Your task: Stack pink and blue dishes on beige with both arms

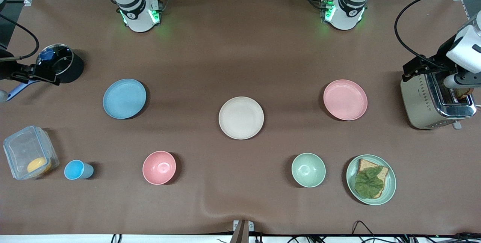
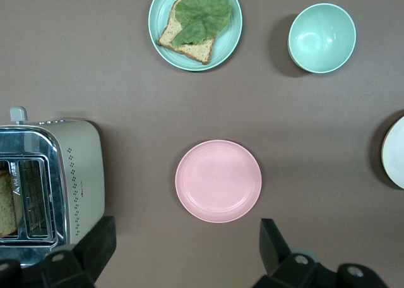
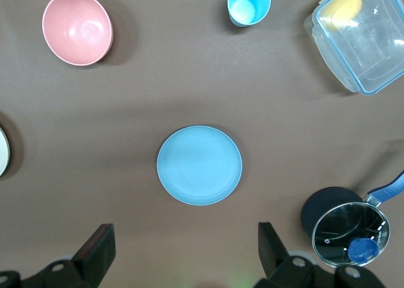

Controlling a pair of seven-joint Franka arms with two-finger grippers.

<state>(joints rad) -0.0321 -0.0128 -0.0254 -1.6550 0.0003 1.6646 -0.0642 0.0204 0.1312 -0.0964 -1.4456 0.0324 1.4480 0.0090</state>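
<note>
The beige plate (image 1: 241, 117) lies in the middle of the table. The pale pink plate (image 1: 345, 99) lies toward the left arm's end, and the light blue plate (image 1: 124, 98) toward the right arm's end. All three plates hold nothing. In the left wrist view my left gripper (image 2: 187, 239) hangs open high over bare table beside the pink plate (image 2: 218, 181). My right gripper (image 3: 186, 240) is likewise open, high over the table beside the blue plate (image 3: 199, 165). Both hands show in the front view, as do the two bases.
Nearer the front camera stand a pink bowl (image 1: 159, 167), a blue cup (image 1: 77, 169), a green bowl (image 1: 308, 169) and a green plate with bread and a leaf (image 1: 371, 179). A toaster (image 1: 432, 98), a lidded pot (image 1: 62, 64) and a clear box (image 1: 30, 157) sit at the table's ends.
</note>
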